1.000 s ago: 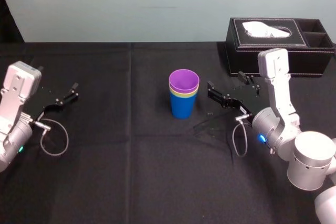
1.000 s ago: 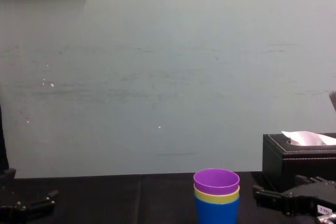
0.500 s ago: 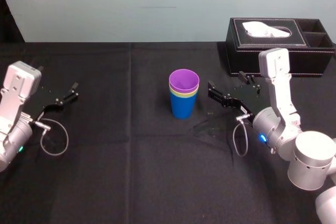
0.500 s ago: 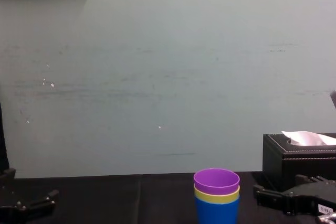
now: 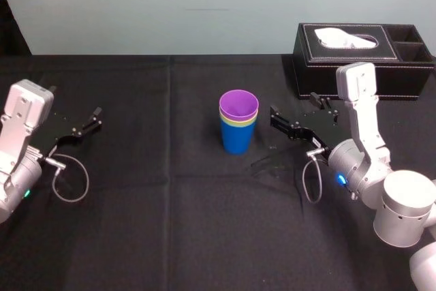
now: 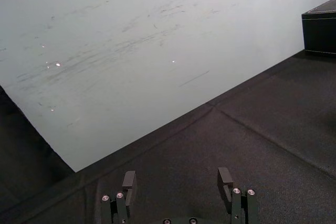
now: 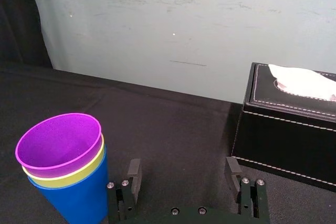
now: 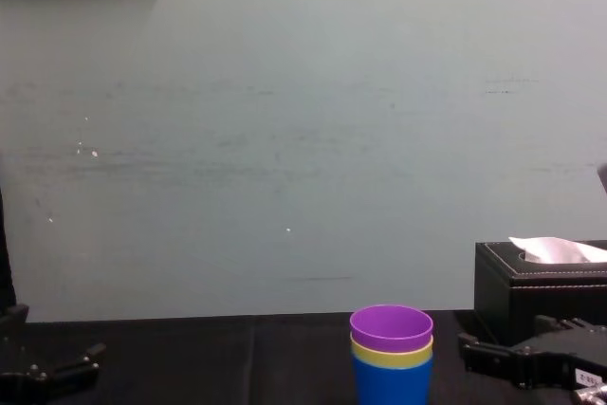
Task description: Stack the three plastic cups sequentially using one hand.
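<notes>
Cups [image 5: 238, 124] nested, right hand [image 5: 291, 103] just beside

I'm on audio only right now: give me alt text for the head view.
Mid-table, a purple cup sits nested upright in a yellow-green cup, itself in a blue cup. The right claw is open just right of the stack, not touching it, with a black tissue box behind it; the left claw is open at far left over the black table.

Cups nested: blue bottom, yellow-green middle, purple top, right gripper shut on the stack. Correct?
No: the right gripper is open, clear of the stack, per the right wrist view. The order, blue cup bottom, yellow-green cup middle, purple cup top, is right. The left gripper sits open, far left.
</notes>
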{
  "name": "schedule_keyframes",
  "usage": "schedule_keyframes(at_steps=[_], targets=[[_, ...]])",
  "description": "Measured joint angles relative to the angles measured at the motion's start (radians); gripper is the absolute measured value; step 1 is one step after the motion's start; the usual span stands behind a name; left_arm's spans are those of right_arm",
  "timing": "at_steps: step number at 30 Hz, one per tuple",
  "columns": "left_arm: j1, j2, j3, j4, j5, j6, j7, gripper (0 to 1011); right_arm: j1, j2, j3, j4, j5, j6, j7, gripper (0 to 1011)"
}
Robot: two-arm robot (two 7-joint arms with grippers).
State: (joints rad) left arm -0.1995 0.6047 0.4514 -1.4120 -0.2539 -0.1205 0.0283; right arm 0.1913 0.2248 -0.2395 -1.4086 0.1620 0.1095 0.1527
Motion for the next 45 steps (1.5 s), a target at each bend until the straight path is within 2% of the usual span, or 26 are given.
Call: schedule_keyframes(at_steps=[45], targets=[[0.000, 0.000, 0.000, 0.000, 0.000, 0.000, 0.000, 1011, 0.000, 0.000, 0.000, 0.000, 0.000, 0.000, -0.001, 1000]])
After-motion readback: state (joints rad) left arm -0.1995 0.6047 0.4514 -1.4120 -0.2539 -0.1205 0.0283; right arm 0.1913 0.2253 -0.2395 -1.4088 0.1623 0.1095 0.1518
